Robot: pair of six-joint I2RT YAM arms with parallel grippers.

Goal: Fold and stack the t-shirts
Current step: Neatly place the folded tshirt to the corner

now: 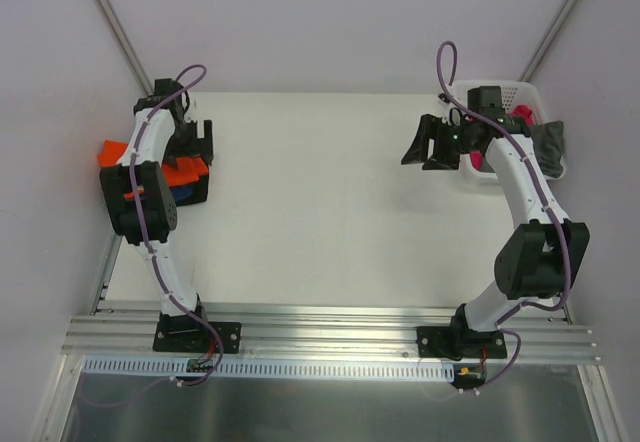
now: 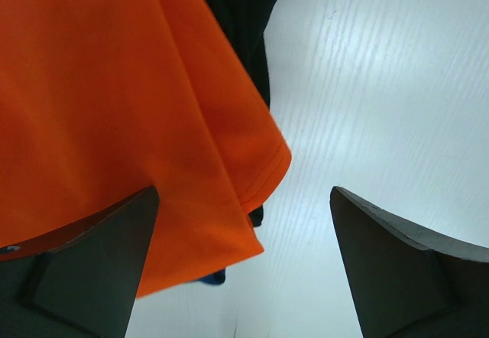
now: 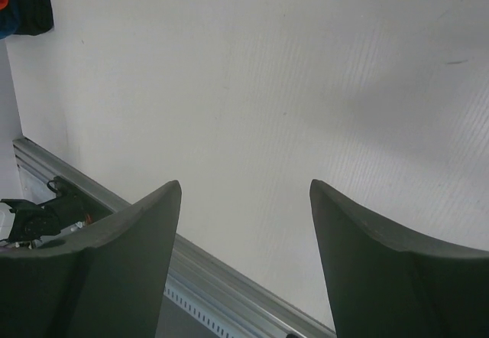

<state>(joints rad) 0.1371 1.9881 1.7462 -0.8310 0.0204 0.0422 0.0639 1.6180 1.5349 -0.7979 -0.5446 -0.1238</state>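
Currently the bright orange cloth t-shirt [image 2: 114, 86] lies at the left edge of the white table [image 1: 330, 202], on top of the navy blue t-shirt [image 2: 237, 9], whose dark cloth shows beyond the orange hem. The left gripper [image 2: 244, 193] hangs over the pile's edge with its jaws spread wide, grasping nothing. The right gripper [image 3: 244, 183], equally released, hovers above bare table beside the white lattice plastic basket [image 1: 520, 90], where the magenta pink t-shirt [image 1: 520, 114] sits crumpled and the grey-olive t-shirt [image 1: 552, 142] drapes over the rim.
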